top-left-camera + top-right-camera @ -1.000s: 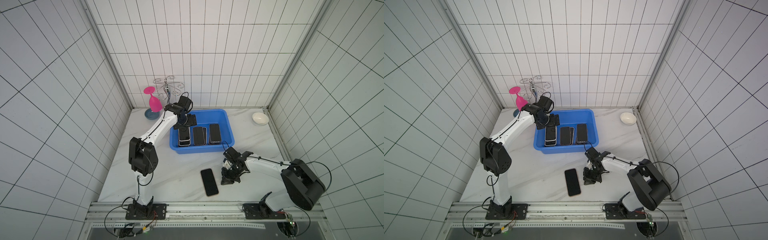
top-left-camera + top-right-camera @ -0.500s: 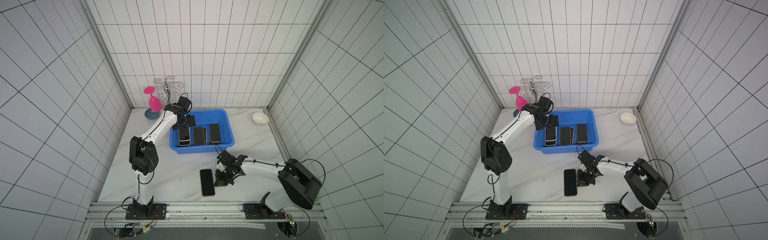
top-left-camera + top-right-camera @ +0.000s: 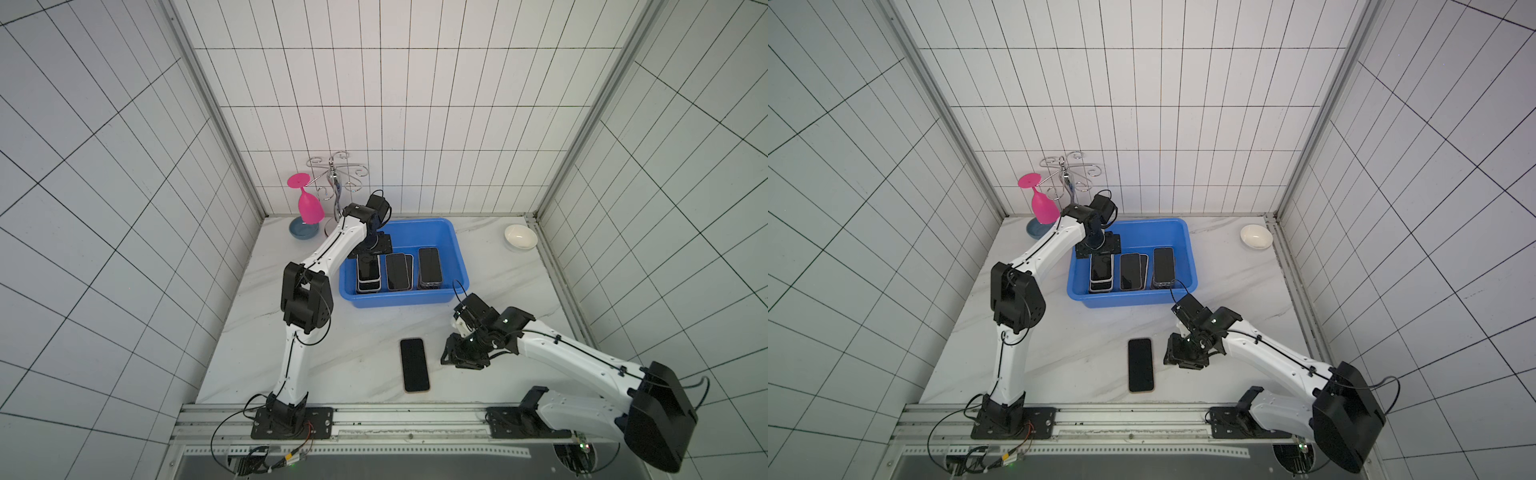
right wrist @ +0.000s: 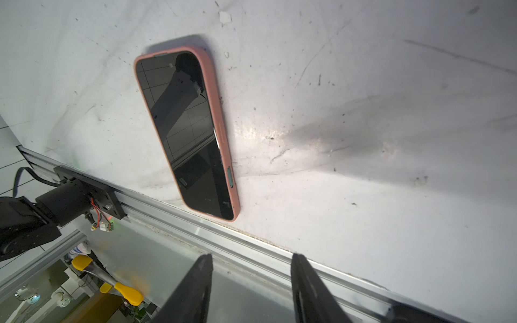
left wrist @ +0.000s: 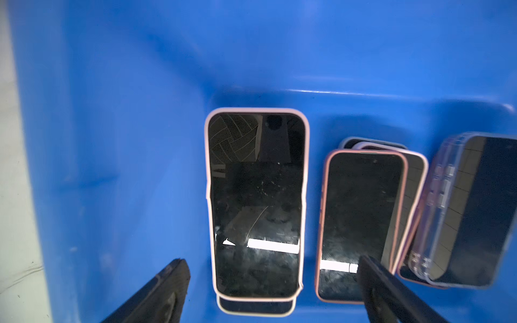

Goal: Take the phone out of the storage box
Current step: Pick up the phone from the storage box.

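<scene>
1. White-tiled walls [image 3: 415,104] enclose a marble tabletop [image 3: 316,365]. An aluminium rail [image 3: 374,415] along its front edge carries both arm bases.
2. At the back left corner stands a wire rack [image 3: 336,174] with a pink goblet [image 3: 309,208] inverted, foot up, above a grey-blue dish [image 3: 304,228]. A white bowl [image 3: 520,237] sits at the back right corner, well apart from both arms.
3. At back centre, the storage box [image 3: 399,300] holds phones in three groups abreast, screens up: a left stack [image 3: 368,270], a fanned middle stack [image 3: 398,271] and a clear-cased right stack [image 3: 429,266].
4. The left gripper [image 5: 272,265] hovers above the left stack, its jaws spread wide and empty, one finger on either side of the left stack's end. In the wrist view one finger overlaps a corner of the middle stack; it is above the stack, not touching.
5. A salmon-cased phone [image 3: 414,365] lies flat and screen up on the tabletop, outside the box and near the rail. The right gripper [image 4: 251,257] hangs just beside its long edge, apart from it, jaws parted and grasping nothing.
6. The lower phones in each stack show only their edges, so their number is uncertain. In both top views the left arm covers the box's far left corner, and the wrist hides the right gripper's fingertips.
</scene>
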Robot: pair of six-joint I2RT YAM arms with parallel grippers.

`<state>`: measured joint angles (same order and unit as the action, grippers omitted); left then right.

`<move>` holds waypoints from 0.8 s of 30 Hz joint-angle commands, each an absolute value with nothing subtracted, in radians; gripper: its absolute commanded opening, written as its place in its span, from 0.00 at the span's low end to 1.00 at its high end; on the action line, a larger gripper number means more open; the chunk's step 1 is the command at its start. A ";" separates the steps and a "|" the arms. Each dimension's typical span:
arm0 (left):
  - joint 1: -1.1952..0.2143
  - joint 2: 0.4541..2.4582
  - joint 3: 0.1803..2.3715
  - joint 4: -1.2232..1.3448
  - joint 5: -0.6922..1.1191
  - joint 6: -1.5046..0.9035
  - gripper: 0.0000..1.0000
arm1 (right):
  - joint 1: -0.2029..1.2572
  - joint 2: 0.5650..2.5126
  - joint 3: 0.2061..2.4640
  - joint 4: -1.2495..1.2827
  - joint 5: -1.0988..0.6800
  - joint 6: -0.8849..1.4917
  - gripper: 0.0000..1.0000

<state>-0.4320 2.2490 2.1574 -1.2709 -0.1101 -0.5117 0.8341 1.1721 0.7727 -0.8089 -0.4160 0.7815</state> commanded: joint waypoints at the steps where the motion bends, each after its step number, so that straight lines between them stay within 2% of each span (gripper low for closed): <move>1: -0.425 2.272 2.142 -1.278 -0.125 -0.487 0.98 | 0.816 1.182 0.855 -0.916 -0.389 0.725 0.51; 12: -0.420 2.292 2.071 -1.223 -0.080 -0.471 0.98 | 0.801 1.244 0.919 -0.931 -0.401 0.683 0.49; 18: -0.420 2.286 2.032 -1.194 -0.069 -0.470 0.98 | 0.798 1.256 0.934 -0.936 -0.399 0.671 0.46; 22: -0.420 2.267 2.020 -1.173 -0.072 -0.462 0.89 | 0.793 1.264 0.945 -0.937 -0.395 0.669 0.43; 24: -0.420 2.255 2.015 -1.163 -0.072 -0.456 0.78 | 0.793 1.270 0.951 -0.938 -0.395 0.669 0.41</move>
